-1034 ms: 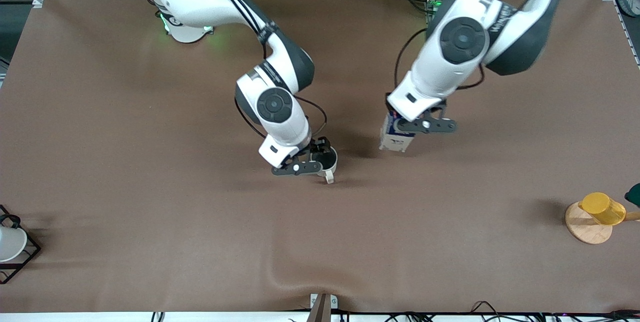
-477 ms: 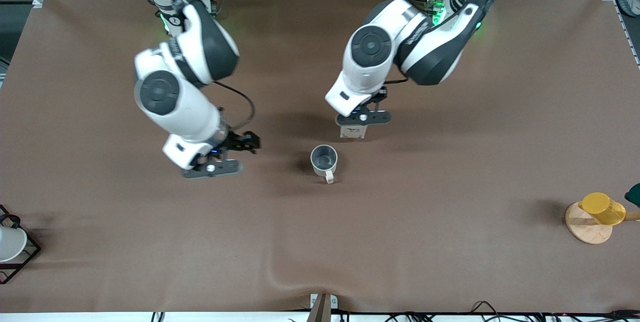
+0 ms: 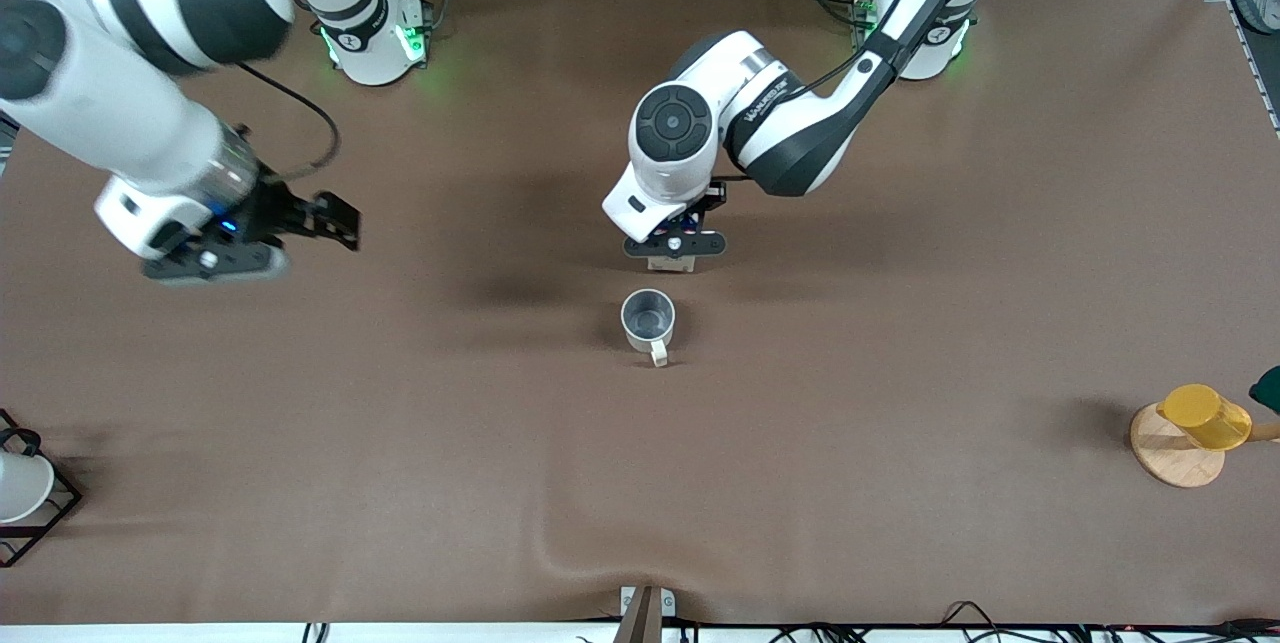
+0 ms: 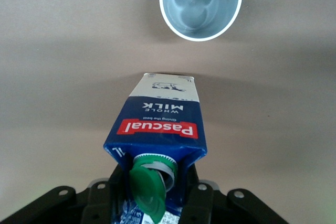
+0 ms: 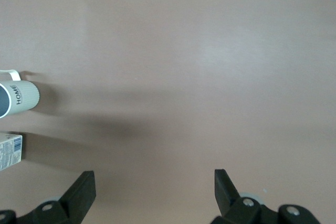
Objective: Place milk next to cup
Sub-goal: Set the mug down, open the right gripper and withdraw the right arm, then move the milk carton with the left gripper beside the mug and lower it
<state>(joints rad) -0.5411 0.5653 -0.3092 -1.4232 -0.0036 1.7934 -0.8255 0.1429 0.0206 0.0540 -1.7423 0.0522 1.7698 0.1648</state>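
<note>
The left gripper (image 3: 672, 245) is where we look first: its fingers (image 4: 202, 203) are clamped on the top of the milk carton (image 4: 157, 129), at the gable where the green cap (image 4: 148, 186) sits. In the left wrist view we read a red "Pascual" logo and "WHOLE MILK" on the dark blue panel, with a pale panel lower down toward the carton's base. In the front view only a small cream edge of the carton (image 3: 671, 265) shows under the gripper, the rest being covered by the wrist. We cannot tell whether its base touches the brown table cover (image 3: 900, 373) or hangs just above it.

The cream-white mug (image 3: 648, 321) stands upright on the cover, near the middle of the table, nearer to the front camera than the carton. The two are close together but apart, with a strip of bare cover between them. The mug's grey inside faces up, and its small handle (image 3: 659, 356) points toward the front camera.

The right gripper (image 3: 215, 258) hangs in the air over the cover at the right arm's end of the table, well apart from mug and carton. Its fingers (image 5: 79, 195) stand wide and hold nothing. From the right wrist view we see the mug (image 5: 18, 97), lettered "HOME", and a corner of the carton (image 5: 10, 150) at the edge of the picture.
</note>
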